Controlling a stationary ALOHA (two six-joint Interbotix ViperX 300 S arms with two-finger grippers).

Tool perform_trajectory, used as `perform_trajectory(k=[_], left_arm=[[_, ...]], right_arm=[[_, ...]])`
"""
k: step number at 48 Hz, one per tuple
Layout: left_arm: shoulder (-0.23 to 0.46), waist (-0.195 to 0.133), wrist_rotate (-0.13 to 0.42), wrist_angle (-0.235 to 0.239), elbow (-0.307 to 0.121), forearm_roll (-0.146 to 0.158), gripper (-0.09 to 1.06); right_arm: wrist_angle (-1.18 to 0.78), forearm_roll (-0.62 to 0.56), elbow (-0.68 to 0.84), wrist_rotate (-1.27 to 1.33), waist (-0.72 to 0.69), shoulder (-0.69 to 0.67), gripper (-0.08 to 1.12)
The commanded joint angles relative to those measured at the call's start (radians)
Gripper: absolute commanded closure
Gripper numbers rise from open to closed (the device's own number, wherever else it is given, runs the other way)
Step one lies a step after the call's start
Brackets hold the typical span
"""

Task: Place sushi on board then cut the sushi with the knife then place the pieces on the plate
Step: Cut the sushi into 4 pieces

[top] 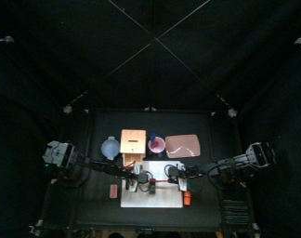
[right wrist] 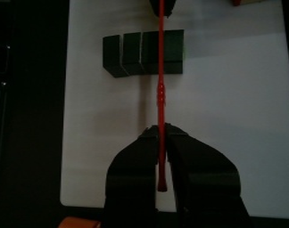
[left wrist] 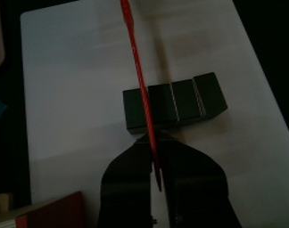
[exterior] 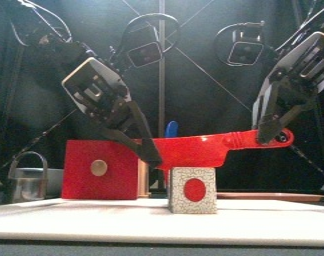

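Sushi roll (exterior: pixel 193 190) sits on the white board (exterior: pixel 71 215); left gripper (left wrist: pixel 153 153) and right gripper (right wrist: pixel 168 134) both pinch the red knife (exterior: pixel 212 150).

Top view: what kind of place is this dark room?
Probably a robot practice booth: black curtains around a small table, and the left gripper and right gripper both hold a red knife over toy sushi on a board.
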Motion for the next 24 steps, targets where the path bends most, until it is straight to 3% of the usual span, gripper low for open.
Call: perform_trajectory(k=[1,11,24], left_arm=[[-0.011,0.0,0.003,0.0,-0.029,0.005,0.58],[-0.02,-0.02,0.002,0.005,-0.034,0.003,0.58],[-0.014,-0.017,0.003,0.006,-0.035,0.005,0.58]], right_arm=[[-0.005,0.002,-0.009,-0.002,0.003,-0.003,0.65],[-0.003,0.018,-0.018,-0.002,0.028,-0.002,0.65],[-0.003,0.017,-0.014,-0.003,0.023,0.009,0.65]])
